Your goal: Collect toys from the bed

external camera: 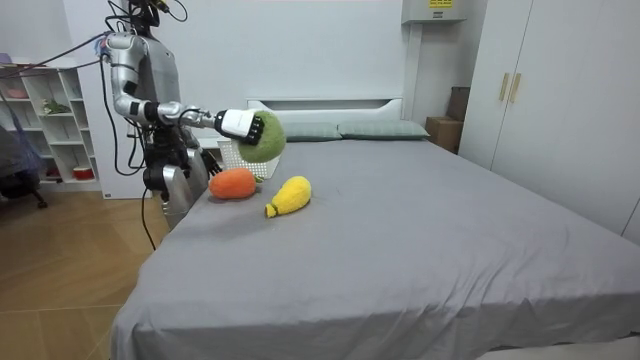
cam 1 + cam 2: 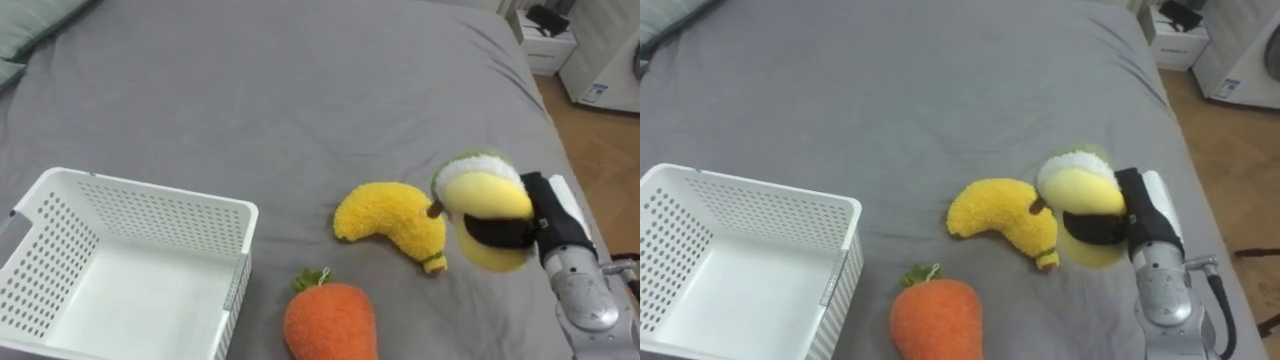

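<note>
My right hand [image 2: 545, 215] is shut on a round plush toy [image 2: 485, 195], yellow inside with a green rim, and holds it above the grey bed [image 2: 300, 90] near its right edge. In the room view the toy [image 1: 265, 135] hangs over the bed's edge in front of the robot, which stands beside the bed. Just left of the held toy, a yellow banana plush [image 2: 390, 215] lies on the bed. An orange carrot plush [image 2: 330, 320] with a green top lies nearer me. A white perforated basket [image 2: 150, 190] stands on the bed at lower left, with nothing in it.
Green pillows [image 1: 380, 130] lie at the head of the bed. A white nightstand [image 2: 545, 45] stands past the bed's far right corner, over wooden floor [image 2: 600, 140]. A white shelf unit [image 1: 50, 120] stands behind the robot.
</note>
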Controlling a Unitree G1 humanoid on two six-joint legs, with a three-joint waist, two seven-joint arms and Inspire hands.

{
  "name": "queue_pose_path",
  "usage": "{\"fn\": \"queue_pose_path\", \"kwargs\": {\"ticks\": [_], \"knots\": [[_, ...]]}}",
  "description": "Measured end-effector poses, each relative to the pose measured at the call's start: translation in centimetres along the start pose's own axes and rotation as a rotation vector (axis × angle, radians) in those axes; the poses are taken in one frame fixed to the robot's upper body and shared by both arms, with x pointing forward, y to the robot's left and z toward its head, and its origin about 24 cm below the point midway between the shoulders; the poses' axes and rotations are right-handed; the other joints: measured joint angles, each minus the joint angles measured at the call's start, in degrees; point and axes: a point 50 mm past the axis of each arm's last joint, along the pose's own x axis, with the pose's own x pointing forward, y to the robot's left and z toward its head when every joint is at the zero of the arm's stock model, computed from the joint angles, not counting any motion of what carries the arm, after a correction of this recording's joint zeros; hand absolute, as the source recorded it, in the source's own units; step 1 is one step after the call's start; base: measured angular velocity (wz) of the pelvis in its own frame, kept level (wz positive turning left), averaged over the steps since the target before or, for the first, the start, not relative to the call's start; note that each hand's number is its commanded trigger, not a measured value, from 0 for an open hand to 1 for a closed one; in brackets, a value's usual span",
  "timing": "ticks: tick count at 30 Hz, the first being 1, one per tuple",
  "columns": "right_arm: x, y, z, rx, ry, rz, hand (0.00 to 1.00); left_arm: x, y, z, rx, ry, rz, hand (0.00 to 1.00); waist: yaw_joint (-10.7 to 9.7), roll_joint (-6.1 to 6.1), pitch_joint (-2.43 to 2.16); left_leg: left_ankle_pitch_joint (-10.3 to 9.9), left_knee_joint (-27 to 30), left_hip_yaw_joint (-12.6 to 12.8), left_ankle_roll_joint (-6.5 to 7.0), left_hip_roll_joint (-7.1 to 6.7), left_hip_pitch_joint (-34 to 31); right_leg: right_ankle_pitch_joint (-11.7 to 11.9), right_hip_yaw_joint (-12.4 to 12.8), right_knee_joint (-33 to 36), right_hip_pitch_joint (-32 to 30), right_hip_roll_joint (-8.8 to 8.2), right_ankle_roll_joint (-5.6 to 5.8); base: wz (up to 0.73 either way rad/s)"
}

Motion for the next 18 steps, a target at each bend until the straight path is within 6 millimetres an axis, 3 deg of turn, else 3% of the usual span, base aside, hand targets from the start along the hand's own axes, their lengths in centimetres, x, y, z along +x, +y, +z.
{"fn": "queue_pose_path", "kwargs": {"ticks": [10,18], "knots": [[0.6,-0.7,2.0,0.010,-0.079,-0.038,1.00,0.0,0.0,0.4,-0.004,-0.018,-0.004,0.00,0.42,-0.58,0.21,0.00,0.36,-0.40,0.02,0.00,-0.28,0.00,-0.40,0.01,0.02,-0.06,0.00,0.01],[1.1,-0.5,5.6,-0.014,-0.203,-0.004,1.00,0.1,-0.3,0.8,0.006,-0.027,-0.013,0.00,0.81,-0.28,0.21,0.06,0.32,-1.63,0.06,-0.20,-0.69,0.01,-1.71,0.00,0.00,-0.18,0.00,0.06]]}}
